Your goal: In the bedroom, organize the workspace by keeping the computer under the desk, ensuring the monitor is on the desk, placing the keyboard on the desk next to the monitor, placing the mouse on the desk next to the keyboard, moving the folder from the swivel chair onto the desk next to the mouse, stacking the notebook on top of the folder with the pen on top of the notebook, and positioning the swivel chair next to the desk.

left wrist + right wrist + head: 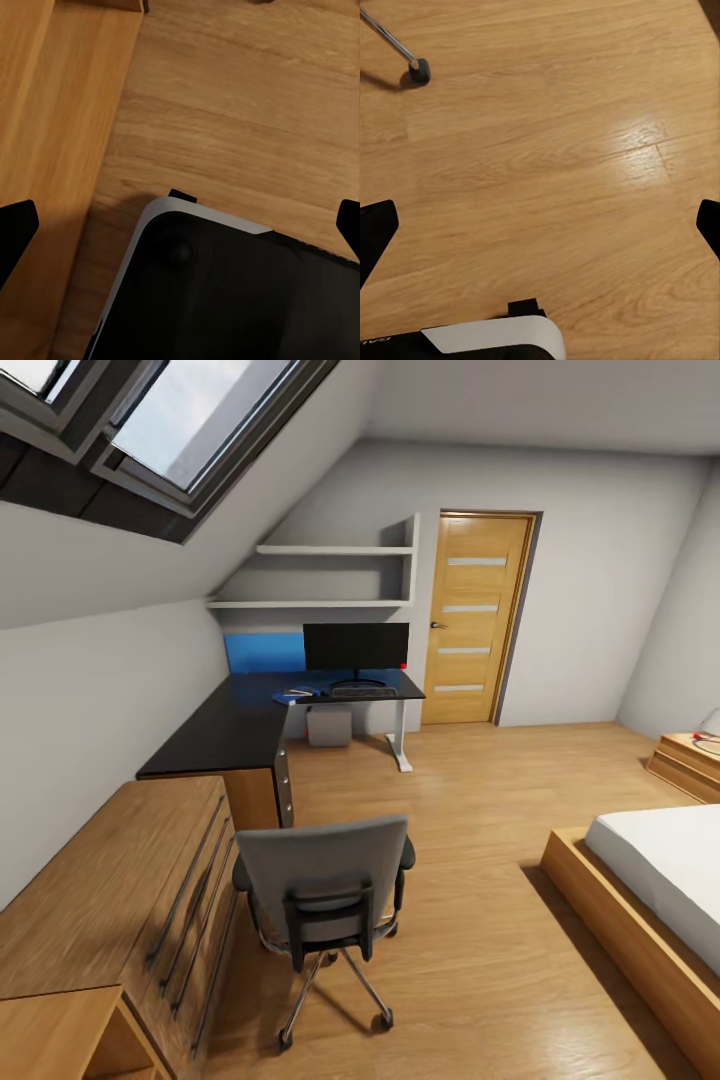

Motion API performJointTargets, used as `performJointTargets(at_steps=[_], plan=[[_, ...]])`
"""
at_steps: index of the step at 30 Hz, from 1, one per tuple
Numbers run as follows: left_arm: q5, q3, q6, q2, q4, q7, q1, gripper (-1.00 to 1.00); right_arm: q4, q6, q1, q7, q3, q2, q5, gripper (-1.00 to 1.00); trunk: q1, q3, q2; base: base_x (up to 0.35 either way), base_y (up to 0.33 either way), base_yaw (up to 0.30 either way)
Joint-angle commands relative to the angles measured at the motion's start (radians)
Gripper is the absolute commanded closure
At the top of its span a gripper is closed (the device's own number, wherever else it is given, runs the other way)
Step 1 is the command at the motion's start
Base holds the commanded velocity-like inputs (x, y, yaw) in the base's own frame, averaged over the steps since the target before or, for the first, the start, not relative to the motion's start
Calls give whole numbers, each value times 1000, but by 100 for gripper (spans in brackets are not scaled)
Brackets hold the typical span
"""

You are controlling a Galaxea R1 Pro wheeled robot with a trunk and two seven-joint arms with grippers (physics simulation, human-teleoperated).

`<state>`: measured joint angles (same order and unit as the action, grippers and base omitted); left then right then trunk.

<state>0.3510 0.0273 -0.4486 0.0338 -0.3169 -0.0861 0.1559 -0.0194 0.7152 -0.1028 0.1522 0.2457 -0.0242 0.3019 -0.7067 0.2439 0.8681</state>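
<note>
We see the swivel chair [325, 890] just ahead, back toward us; counter [250, 725] well beyond; both hands spread wide, holding nothing.

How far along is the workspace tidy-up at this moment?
Mostly done, it seems: the monitor stands on the desk, the keyboard lies before it, a blue folder with something on it sits beside, and a grey box under the desk is probably the computer. Nothing is in hand; both grippers are open. Left: the swivel chair stands apart from the desk.
</note>
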Motion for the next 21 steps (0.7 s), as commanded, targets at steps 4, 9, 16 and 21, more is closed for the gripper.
performJointTargets(at_steps=[4, 9, 16, 21], plan=[[-1, 3, -1, 0, -2, -8, 1, -100, -2, 3, -1, 6, 9, 0, 3, -100, 0, 1, 1, -104, 1, 0], [-2, 3, -1, 0, -2, -8, 1, -100, -2, 3, -1, 6, 9, 0, 3, -100, 0, 1, 1, -209, 0, 0], [-2, 3, -1, 0, -2, -8, 1, -100, -2, 3, -1, 6, 9, 0, 3, -100, 0, 1, 1, -85, 0, 0], [-2, 3, -1, 0, -2, -8, 1, -100, -2, 3, -1, 5, 9, 0, 3, -100, 0, 1, 1, -18, 0, 0]])
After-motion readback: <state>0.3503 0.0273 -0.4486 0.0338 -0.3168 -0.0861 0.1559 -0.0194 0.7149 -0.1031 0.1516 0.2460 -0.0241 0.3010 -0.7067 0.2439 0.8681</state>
